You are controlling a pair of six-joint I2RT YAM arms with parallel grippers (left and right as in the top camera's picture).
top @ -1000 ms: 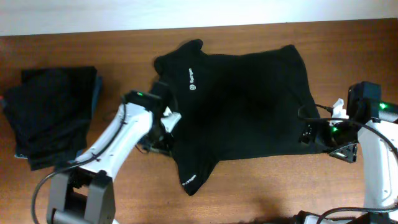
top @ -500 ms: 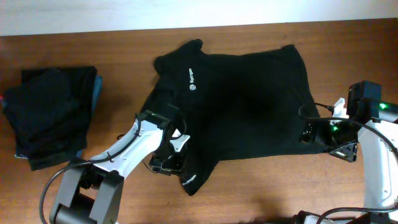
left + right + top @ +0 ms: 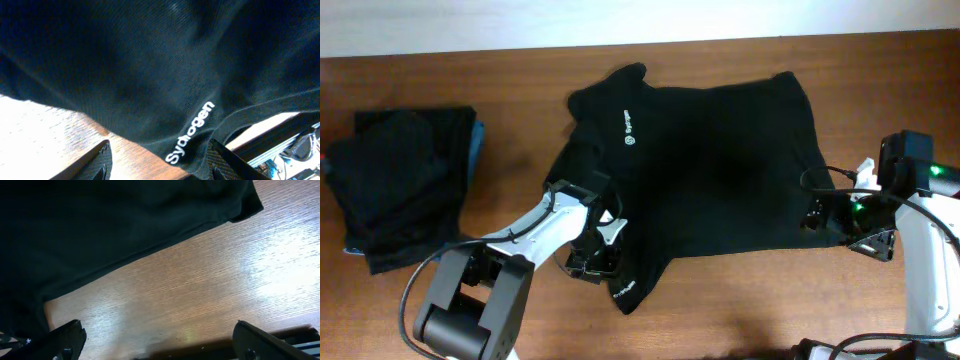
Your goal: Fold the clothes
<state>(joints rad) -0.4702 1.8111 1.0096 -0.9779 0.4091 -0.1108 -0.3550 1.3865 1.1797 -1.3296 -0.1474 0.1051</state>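
Overhead: L jaws, prob. sleeve [image 3: 632,280] edge

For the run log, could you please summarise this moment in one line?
shirt: spread out, unfolded | left end effector: open, straddling logo sleeve | right end effector: open, empty, by shirt's edge | stack: at left, apart

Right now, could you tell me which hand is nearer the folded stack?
Left. The left hand is right of the folded stack; the right hand lies beyond the spread shirt.
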